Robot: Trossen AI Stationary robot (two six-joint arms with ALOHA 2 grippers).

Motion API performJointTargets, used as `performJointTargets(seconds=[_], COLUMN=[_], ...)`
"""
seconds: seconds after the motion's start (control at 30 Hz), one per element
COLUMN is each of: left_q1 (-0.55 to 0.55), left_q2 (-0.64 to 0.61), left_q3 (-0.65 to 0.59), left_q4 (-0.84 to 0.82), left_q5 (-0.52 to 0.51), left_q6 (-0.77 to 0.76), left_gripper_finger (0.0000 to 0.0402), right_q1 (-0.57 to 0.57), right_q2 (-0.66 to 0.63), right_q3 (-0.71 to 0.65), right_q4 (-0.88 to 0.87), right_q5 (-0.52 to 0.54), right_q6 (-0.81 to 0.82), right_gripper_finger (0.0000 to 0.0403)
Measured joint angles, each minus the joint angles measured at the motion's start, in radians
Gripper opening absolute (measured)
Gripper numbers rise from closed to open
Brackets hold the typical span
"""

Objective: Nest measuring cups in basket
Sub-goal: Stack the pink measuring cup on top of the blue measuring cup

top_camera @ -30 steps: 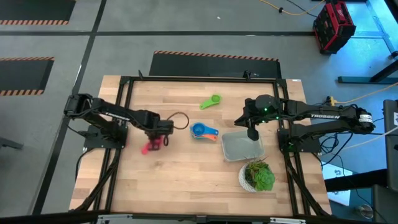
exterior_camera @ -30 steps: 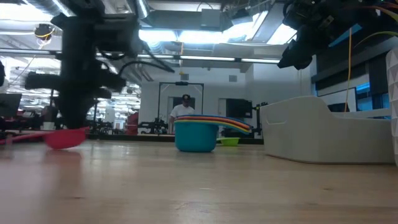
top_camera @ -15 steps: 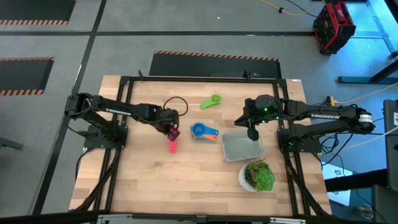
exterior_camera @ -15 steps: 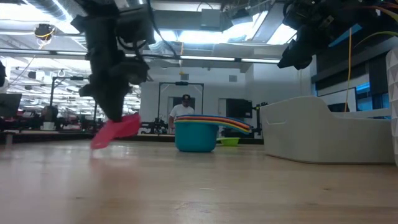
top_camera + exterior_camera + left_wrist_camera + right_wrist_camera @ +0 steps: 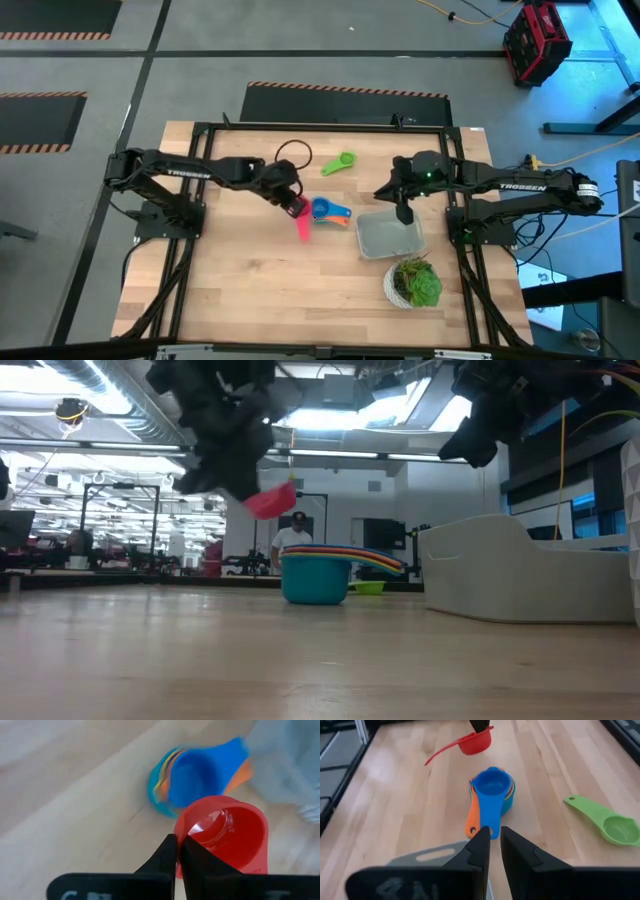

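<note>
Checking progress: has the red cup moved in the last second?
Yes. The left pincer carried the red cup rightward and up off the table, nearly to the cup stack.

Low across the bench (image 5: 300, 660), the left gripper (image 5: 235, 455) holds a salmon-red measuring cup (image 5: 270, 501) in the air, above and beside the nested stack of measuring cups (image 5: 320, 575). The light-gray basket (image 5: 520, 570) sits farther along, under the right gripper (image 5: 478, 430). A person (image 5: 296, 538) stands far behind.

A wooden table (image 5: 250, 290) carries a round white pot with a green plant (image 5: 413, 283) near its front right corner. A red toolbox (image 5: 536, 42) sits on the grey floor beyond.
</note>
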Motion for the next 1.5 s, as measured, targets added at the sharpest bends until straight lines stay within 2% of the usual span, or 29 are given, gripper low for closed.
performJointTargets(seconds=[0.1,0.27,0.43,0.7,0.87,1.17,1.5], left_q1=[0.008,0.038,0.071,0.125,0.151,0.152,0.151], left_q2=[0.0,0.0,0.0,0.0,0.0,0.0,0.0], left_q3=[0.036,0.059,0.06,0.06,0.06,0.06,0.06], left_q4=[0.045,0.168,0.279,0.426,0.476,0.499,0.516], left_q5=[-0.021,-0.062,-0.134,-0.32,-0.326,-0.313,-0.313], left_q6=[0.034,0.092,0.157,0.287,0.306,0.323,0.323], left_gripper_finger=[0.0003,0.0003,0.0003,0.0003,0.0003,0.0003,0.0003], right_q1=[0.0,-0.007,-0.008,-0.008,-0.008,-0.009,-0.009], right_q2=[0.0,0.019,0.075,0.215,0.292,0.375,0.434], right_q3=[0.0,0.0,0.0,0.0,0.0,0.0,0.0], right_q4=[0.022,0.078,0.268,0.535,0.617,0.722,0.74], right_q5=[0.0,0.006,0.07,0.079,0.082,0.153,0.157], right_q6=[0.02,0.05,0.118,0.121,0.117,0.038,0.038], right_gripper_finger=[0.0061,0.0116,0.0154,0.0157,0.0157,0.0157,0.0145])
